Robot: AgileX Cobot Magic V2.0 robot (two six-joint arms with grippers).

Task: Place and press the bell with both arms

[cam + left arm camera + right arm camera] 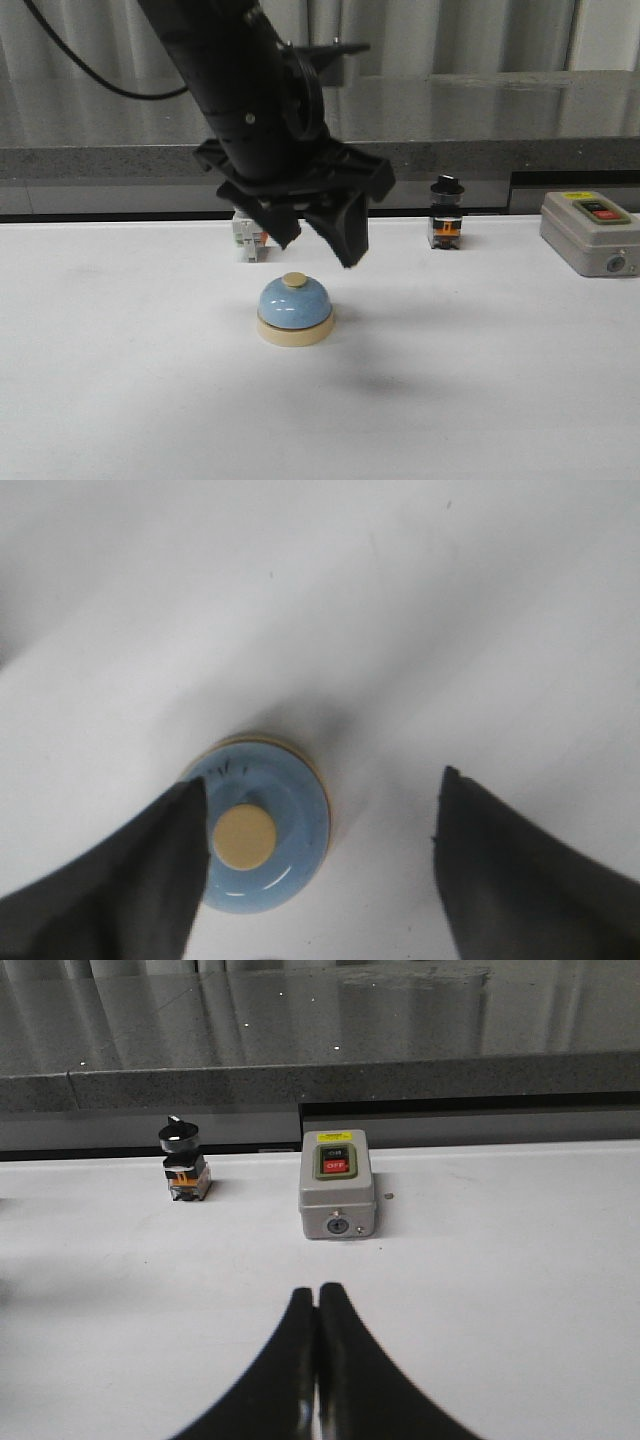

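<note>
- Table (100, 400): white, flat surface running the full width of the front view; a grey counter edge lies behind it.
- White switch (247, 238): small unit at the back of the table, left of centre, mostly hidden behind the left arm; its cap cannot be made out.
- Left arm (240, 90): black, descending from the upper left of the front view.
- Left gripper (320, 250): fingers spread apart and holding nothing, hanging just above the bell; in the left wrist view one finger (120, 880) overlaps the dome's edge, the other stands well clear to the side.
- Bell (295, 310): light-blue glossy dome on a cream round base, cream button on top; upright on the table near the centre, directly beneath the left gripper.
- Black-knob selector switch (446, 212): at the back of the table, right of centre.
- Grey box (590, 232): red and dark buttons on top, at the far right of the table.
- Right gripper (318, 1360): seen only from its wrist camera; fingers pressed together, nothing between them, above bare table facing the grey box.
</note>
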